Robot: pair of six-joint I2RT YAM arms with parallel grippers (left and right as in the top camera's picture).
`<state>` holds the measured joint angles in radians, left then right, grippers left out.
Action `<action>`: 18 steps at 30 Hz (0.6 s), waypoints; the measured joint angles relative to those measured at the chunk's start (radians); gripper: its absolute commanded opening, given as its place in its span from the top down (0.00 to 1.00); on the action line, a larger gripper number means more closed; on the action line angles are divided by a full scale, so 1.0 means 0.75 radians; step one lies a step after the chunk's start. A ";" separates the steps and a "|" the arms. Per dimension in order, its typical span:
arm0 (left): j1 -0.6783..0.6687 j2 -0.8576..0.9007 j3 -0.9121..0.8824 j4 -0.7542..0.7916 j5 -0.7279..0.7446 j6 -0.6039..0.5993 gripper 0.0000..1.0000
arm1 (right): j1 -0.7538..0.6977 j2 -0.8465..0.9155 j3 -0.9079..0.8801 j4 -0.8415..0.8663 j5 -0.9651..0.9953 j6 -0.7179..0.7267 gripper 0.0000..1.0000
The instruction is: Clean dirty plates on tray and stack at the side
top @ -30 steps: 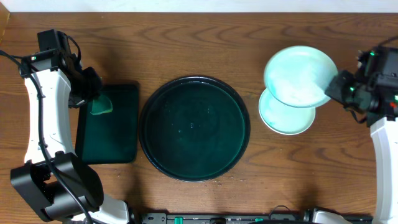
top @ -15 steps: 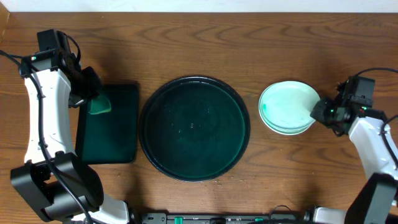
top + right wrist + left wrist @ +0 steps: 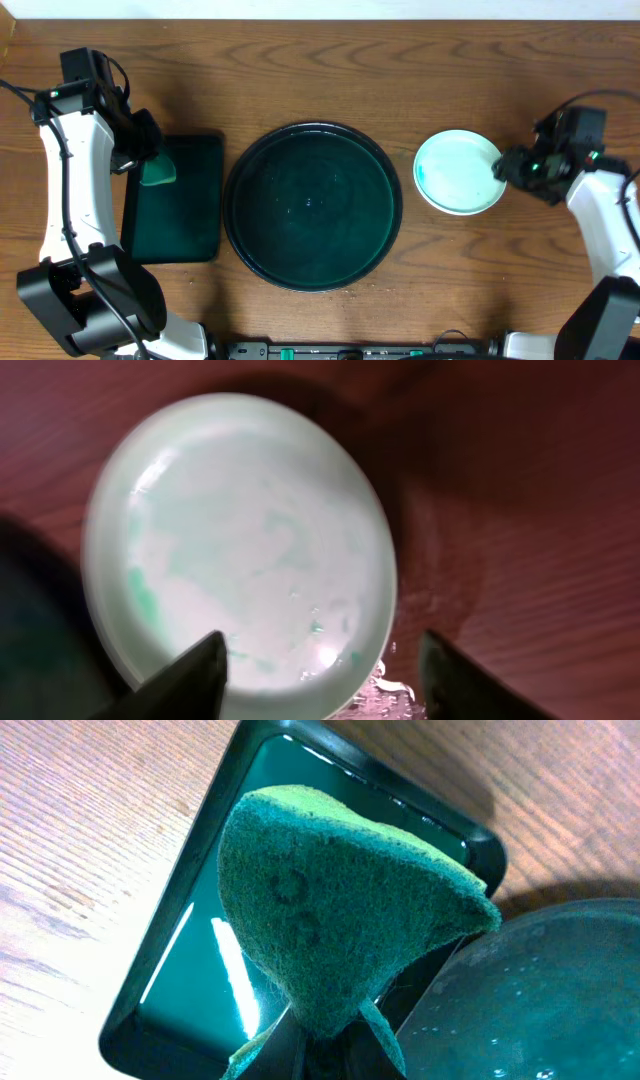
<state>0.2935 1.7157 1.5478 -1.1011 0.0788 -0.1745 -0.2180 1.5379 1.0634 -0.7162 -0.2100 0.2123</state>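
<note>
The right gripper (image 3: 322, 665) spreads wide beside the plates (image 3: 458, 172); the left gripper (image 3: 328, 1040) pinches the sponge (image 3: 340, 910). The plates seem rigid and wet-slick, so grasp the rim.

Open table (image 3: 410, 250) lies between tray (image 3: 312, 205) and plates (image 3: 458, 172); the right tool (image 3: 503, 168) flanks the plates.

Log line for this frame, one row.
left gripper: shut on sponge over rectangular tray | right gripper: open at right edge of plates | round tray: no plates on it
</note>
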 measured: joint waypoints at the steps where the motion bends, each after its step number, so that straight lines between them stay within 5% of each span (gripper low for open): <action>1: 0.000 0.001 -0.008 0.002 0.000 0.020 0.93 | 0.009 -0.001 0.063 -0.045 0.000 -0.014 0.28; 4: 0.000 0.001 -0.070 0.038 -0.001 0.103 0.93 | 0.047 -0.007 0.213 -0.124 -0.001 -0.054 0.19; 16: 0.000 0.164 -0.261 0.158 0.050 0.379 0.93 | 0.158 -0.025 0.295 -0.142 -0.007 -0.113 0.08; 18: 0.000 0.195 -0.261 0.162 0.062 0.410 0.85 | 0.158 -0.025 0.295 -0.141 -0.006 -0.117 0.07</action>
<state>0.2935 1.8622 1.3521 -0.9798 0.1249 0.1333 -0.0998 1.5192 1.2846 -0.8223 -0.2146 0.1246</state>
